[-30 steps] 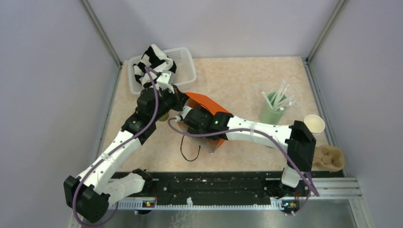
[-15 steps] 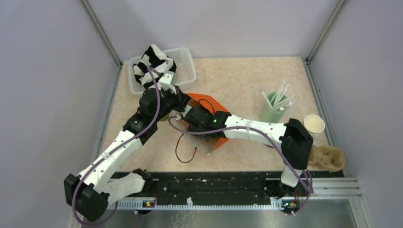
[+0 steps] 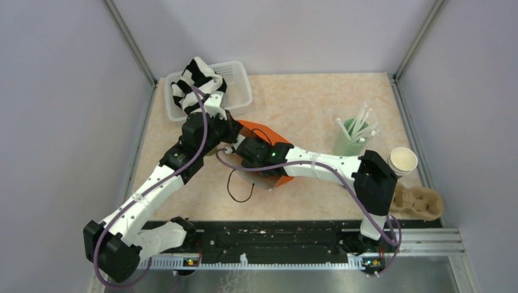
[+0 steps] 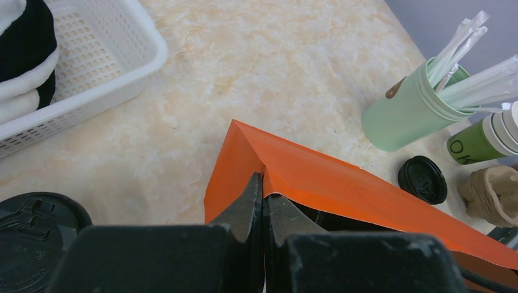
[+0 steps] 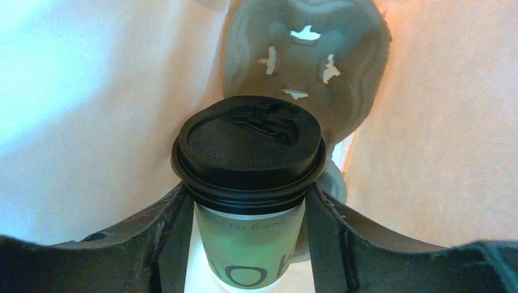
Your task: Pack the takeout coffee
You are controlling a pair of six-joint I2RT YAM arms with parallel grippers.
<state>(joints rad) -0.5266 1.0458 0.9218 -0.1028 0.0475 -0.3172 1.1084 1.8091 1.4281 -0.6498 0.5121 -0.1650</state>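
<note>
An orange paper bag (image 3: 270,137) stands upright mid-table, also seen in the left wrist view (image 4: 342,183). My left gripper (image 4: 262,183) is shut on the bag's upper edge. My right gripper (image 5: 248,195) is inside the bag, shut on a dark green cup (image 5: 247,244) with a black lid (image 5: 247,143), held just above a grey pulp carrier (image 5: 305,55) at the bag's bottom. In the top view the bag hides this gripper. A second green cup (image 3: 403,160) stands open at the right, and a loose black lid (image 4: 423,179) lies near it.
A mint tumbler of white straws (image 3: 349,143) stands right of the bag. A brown pulp carrier (image 3: 418,203) sits at the right edge. A white basket (image 3: 235,82) holds a black-and-white cloth (image 3: 195,82) at back left. Another black lid (image 4: 36,238) shows beside my left gripper.
My right arm has pushed further down into the bag with the cup. The bag's mouth and its black cord handle have barely shifted. My left gripper has kept its pinch.
</note>
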